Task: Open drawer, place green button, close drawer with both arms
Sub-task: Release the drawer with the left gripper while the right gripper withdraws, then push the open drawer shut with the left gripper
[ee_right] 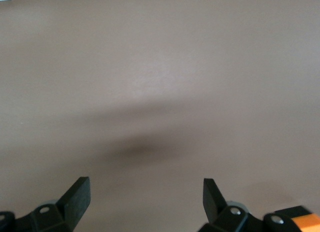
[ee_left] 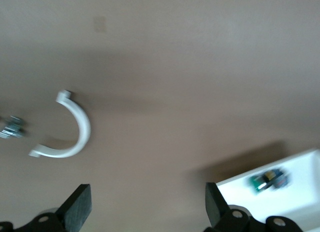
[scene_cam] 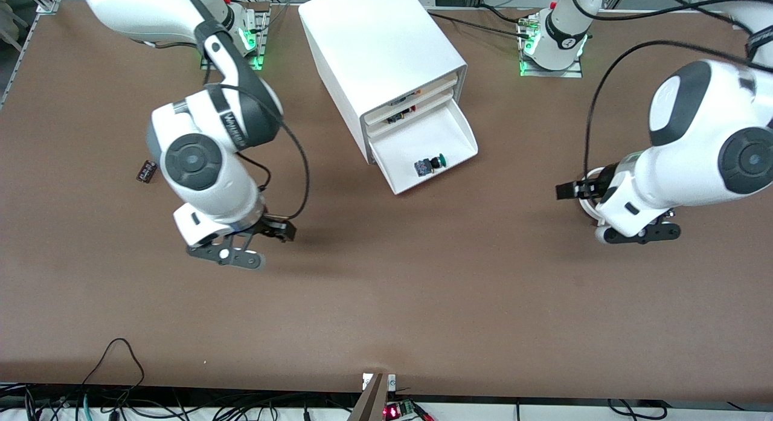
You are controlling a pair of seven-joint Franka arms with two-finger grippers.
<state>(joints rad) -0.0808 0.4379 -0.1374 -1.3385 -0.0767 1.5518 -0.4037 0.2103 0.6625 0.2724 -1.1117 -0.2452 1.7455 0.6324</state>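
Front view shows me the wide shallow white plastic drawer [scene_cam: 447, 128] pulled out, with the tiny green-capped push button [scene_cam: 430, 165] lying inside it. My left gripper [ee_left: 145, 204] hangs spread and empty over bare brown table [scene_cam: 423, 288]; the right gripper [ee_right: 146, 199] likewise, fingers wide apart.

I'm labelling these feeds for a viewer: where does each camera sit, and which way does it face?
Front view: high across the table, facing both arms' bases; shows the cabinet, its open bottom drawer with the button, both arms.
Left wrist view: on the left arm, looking down past the open left claw at a white half-ring and the drawer corner.
Right wrist view: on the right arm, looking down past the open right claw at bare table.
Front and left wrist views share drawer and button.
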